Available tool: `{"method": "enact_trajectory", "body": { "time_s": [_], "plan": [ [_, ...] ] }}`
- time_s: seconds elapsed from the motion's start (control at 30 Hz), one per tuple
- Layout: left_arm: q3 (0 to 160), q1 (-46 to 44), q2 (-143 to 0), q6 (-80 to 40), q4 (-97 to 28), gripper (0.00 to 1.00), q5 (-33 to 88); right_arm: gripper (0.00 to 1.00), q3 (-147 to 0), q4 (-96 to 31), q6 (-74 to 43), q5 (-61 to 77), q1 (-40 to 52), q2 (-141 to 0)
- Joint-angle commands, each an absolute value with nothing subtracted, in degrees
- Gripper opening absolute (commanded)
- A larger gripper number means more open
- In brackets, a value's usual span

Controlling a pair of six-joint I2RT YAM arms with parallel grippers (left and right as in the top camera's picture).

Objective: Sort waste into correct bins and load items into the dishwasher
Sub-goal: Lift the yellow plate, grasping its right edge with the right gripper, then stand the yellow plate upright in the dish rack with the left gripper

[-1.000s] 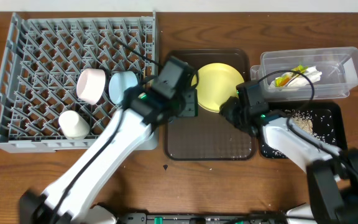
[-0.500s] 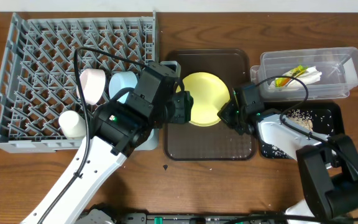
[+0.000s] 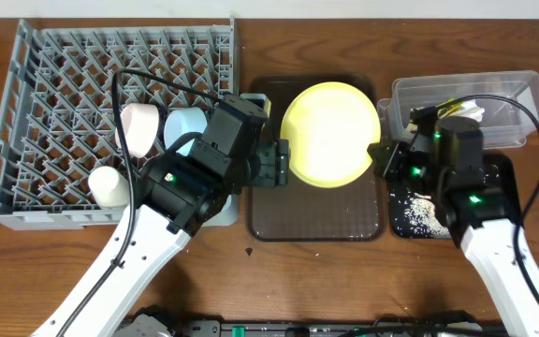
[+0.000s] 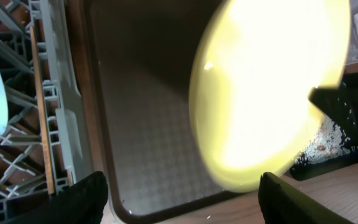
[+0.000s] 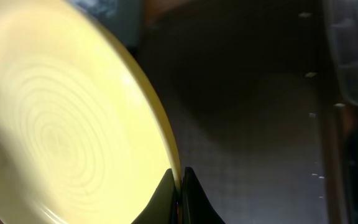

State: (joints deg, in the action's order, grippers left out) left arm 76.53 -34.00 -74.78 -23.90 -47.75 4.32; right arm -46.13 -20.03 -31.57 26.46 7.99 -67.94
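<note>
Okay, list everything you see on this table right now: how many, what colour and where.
dish rack: one, grey, left
pinkish-white bowl: one, in rack
light blue bowl: one, in rack beside it
cup: one, white, rack's near side
plate: one, yellow, held tilted over serving tray
serving tray: one, brown, centre
tub: one, clear, far right, napkin inside
black tray: one, right, rice grains in it
left gripper: open, beside plate
right gripper: shut on plate rim

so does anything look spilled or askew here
The yellow plate hangs tilted over the brown tray, pinched at its rim by the right pincer. A few whitish specks lie loose on that tray; more rice is scattered in the black tray.
</note>
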Motion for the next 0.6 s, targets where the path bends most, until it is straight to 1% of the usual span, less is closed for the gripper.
{"method": "enact_trajectory", "body": {
  "time_s": [0.0,0.13,0.17,0.2,0.27,0.33,0.4,0.43,0.47,0.5,0.53,0.57],
  "plan": [
    [76.9,-33.8,-74.6,-22.9,-47.6,0.78,5.3,0.01,-46.5,-21.6,-23.1,37.5,7.5,-64.8],
    [76.9,-33.8,-74.6,-22.9,-46.0,0.78,10.2,0.01,-46.5,-21.8,-20.5,43.5,7.5,-64.2],
    [76.9,-33.8,-74.6,-22.9,-45.8,0.76,10.9,0.01,-46.5,-21.6,-19.7,45.3,7.5,-64.2],
    [76.9,-33.8,-74.6,-22.9,-45.6,0.73,11.4,0.01,-46.5,-21.2,-18.5,47.5,7.5,-64.2],
    [76.9,-33.8,-74.6,-22.9,-45.8,0.54,11.4,0.01,-46.4,-20.4,-16.5,51.9,7.5,-64.2],
    [76.9,-33.8,-74.6,-22.9,-45.8,0.41,11.4,0.01,-46.4,-19.6,-15.6,54.9,7.5,-64.2],
    [76.9,-33.8,-74.6,-22.9,-45.8,0.22,11.4,0.01,-46.4,-19.0,-15.7,55.1,7.5,-64.2],
    [76.9,-33.8,-74.6,-22.9,-45.8,0.10,11.4,0.06,-46.4,-19.0,-15.8,54.7,7.5,-64.2],
    [76.9,-33.8,-74.6,-22.9,-45.8,0.08,11.4,0.18,-46.4,-19.1,-15.9,54.0,7.5,-64.2],
    [76.9,-33.8,-74.4,-22.6,-45.8,0.08,11.0,0.44,-46.4,-19.5,-15.9,52.7,7.5,-64.2],
    [77.0,-33.8,-74.1,-22.0,-45.8,0.08,10.1,0.52,-46.5,-20.1,-15.9,51.2,7.4,-64.2],
    [77.1,-33.8,-73.7,-21.5,-46.0,0.07,8.1,0.63,-46.4,-20.8,-16.0,49.8,7.3,-64.2]
  ]
}}
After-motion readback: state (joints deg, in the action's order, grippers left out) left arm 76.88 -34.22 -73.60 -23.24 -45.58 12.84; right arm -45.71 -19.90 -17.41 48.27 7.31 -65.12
